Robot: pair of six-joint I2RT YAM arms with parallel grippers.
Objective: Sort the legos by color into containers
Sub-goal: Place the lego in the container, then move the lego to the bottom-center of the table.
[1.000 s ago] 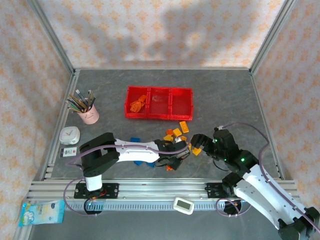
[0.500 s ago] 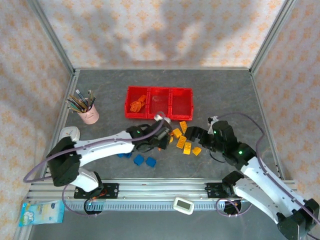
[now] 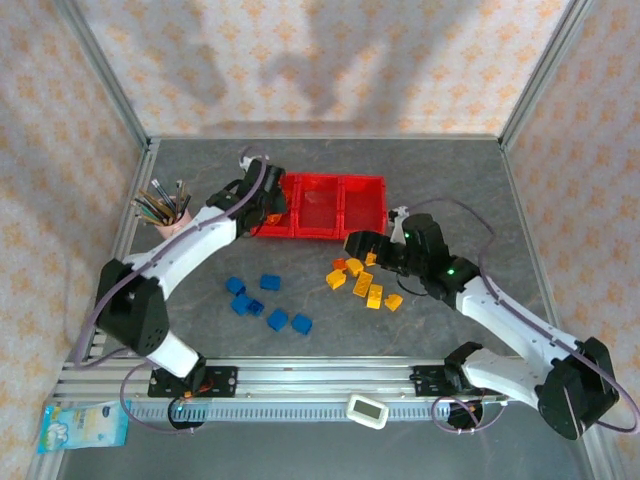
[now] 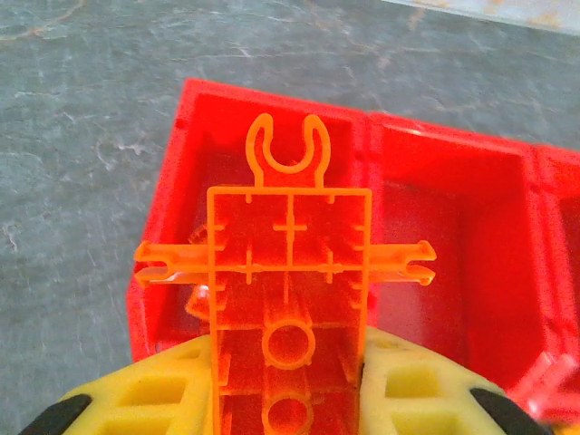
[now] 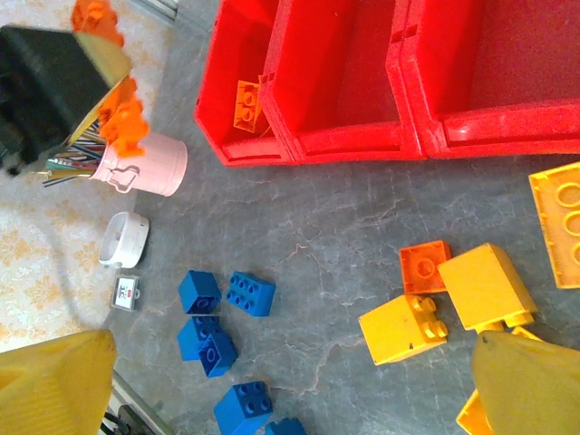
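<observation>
the left gripper clamps the light, stiff, probably brittle orange plastic lattice piece by its lower end; the right gripper has its jaws apart.

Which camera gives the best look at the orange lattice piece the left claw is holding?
The left wrist view: the lattice piece faces the lens, clamped in the left claw. The right wrist view catches small orange bits of it far off; in the top view the arm mostly hides it.
</observation>
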